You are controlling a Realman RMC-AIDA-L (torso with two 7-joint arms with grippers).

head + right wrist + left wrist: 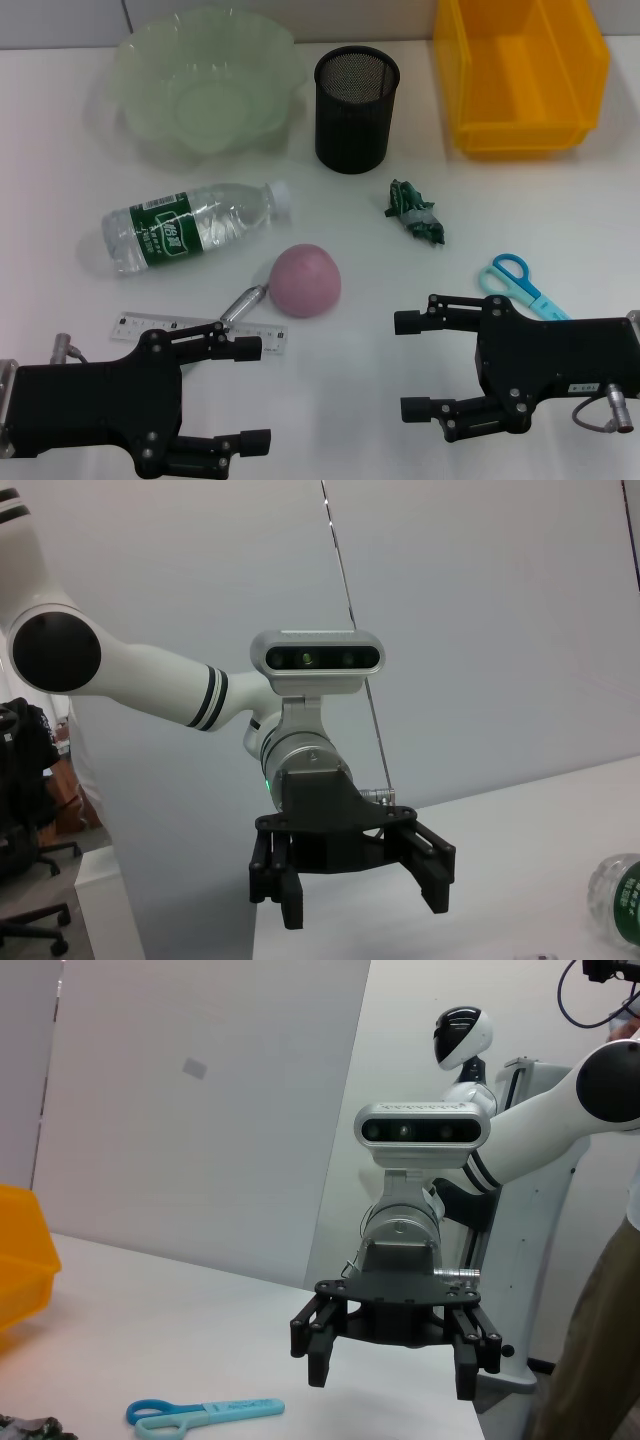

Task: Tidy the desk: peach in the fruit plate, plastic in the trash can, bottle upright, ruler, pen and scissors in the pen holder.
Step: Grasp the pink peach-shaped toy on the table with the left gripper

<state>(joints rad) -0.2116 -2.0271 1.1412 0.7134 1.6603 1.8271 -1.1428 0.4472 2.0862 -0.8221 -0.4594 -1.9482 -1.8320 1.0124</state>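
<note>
Left tool [257, 395] hovers low at near bench edge, jaws wide apart, nothing held; its upper finger sits over the ruler [165, 331]. Right tool [415, 365] same: spread, empty, w/ scissors [522, 283] just beside its body. Pen [243, 302] lies across ruler, its end by peach [306, 280]. Bottle [190, 227] on its side. Plastic wad [415, 212] mid-bench. Fruit plate [205, 85], pen holder [356, 108], yellow bin [520, 75] along far edge.

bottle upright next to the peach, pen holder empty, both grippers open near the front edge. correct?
Not quite: the head view shows the bottle lying on its side, not upright. The rest holds: peach beside it, pen holder empty, left gripper and right gripper open.
</note>
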